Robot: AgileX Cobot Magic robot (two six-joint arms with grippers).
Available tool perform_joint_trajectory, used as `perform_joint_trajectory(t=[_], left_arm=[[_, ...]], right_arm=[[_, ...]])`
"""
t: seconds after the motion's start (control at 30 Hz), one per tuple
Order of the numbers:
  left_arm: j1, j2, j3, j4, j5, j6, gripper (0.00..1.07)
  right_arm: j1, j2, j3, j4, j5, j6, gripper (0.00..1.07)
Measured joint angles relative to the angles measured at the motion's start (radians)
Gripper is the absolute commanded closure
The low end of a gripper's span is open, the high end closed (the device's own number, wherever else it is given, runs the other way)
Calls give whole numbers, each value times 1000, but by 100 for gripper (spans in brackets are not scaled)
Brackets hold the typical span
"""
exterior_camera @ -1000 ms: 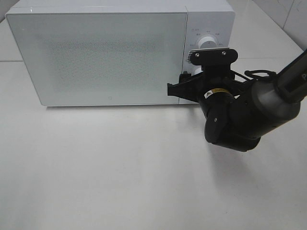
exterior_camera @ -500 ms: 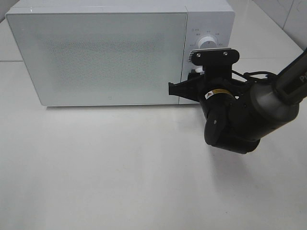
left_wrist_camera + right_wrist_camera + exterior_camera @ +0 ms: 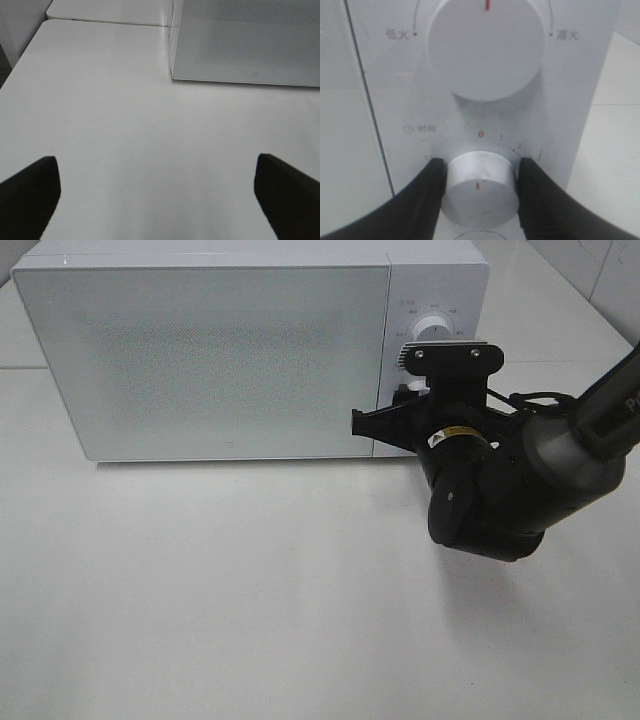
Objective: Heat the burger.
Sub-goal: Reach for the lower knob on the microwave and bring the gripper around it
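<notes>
Right wrist: right gripper [image 3: 481,170] clamped on the timer knob [image 3: 479,192], lower centre of frame, a finger [image 3: 420,200] each side; left gripper [image 3: 156,162] spread wide above the table [image 3: 100,75].

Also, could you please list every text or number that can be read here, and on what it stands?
"低火": control panel, left of the upper knob.
"高火": right of that knob.
"时间": beside a clock sign, above the lower knob.
"0", "1", "2": scale around the lower knob.
Yellow sticker on the right arm and door mark: too small to read.
</notes>
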Motion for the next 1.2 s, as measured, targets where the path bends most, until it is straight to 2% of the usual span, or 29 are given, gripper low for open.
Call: perform_joint_trajectory(t=[0.13,0.2,0.27,0.3,0.37,0.4,0.43,0.5,0.53,0.6,0.63,0.67,0.73,0.77,0.8,0.87,1.07,1.2], left_arm=[[0,0,0,0,0,0,9],[0,0,0,0,0,0,9],[0,0,0,0,0,0,9],[0,0,0,0,0,0,9],[0,0,0,0,0,0,9],[0,0,0,0,0,0,9],[0,0,0,0,0,0,9],[0,0,0,0,0,0,9],[0,0,0,0,0,0,9],[0,0,0,0,0,0,9],[0,0,0,0,0,0,9],[0,0,0,0,0,0,9],[0,0,0,0,0,0,9],[0,0,0,0,0,0,9],[0,0,0,0,0,0,9],[0,0,0,0,0,0,9],[0,0,0,0,0,0,9],[0,0,0,0,0,0,9]], right_arm=[[0,0,0,-4,0,58,107],[-4,0,5,-15,-3,198,107],[-4,0,6,-17,-4,236,107],[-4,0,8,-24,-6,340,107],[-4,0,10,-26,-7,397,107],[-4,0,11,-27,-8,516,107],[-4,0,11,-27,-8,516,107],[-6,0,15,-36,-9,718,107],[-6,0,15,-36,-9,718,107],[-10,1,19,-53,-13,923,107],[-10,1,19,-53,-13,923,107],[-12,2,23,-60,-14,1039,107],[-12,2,23,-61,-14,1105,107],[-12,3,23,-66,-15,1235,107],[-12,3,23,-66,-15,1235,107],[-13,5,23,-72,-17,1452,107],[-14,8,25,-79,-19,1722,107],[-16,8,26,-82,-19,1816,107]])
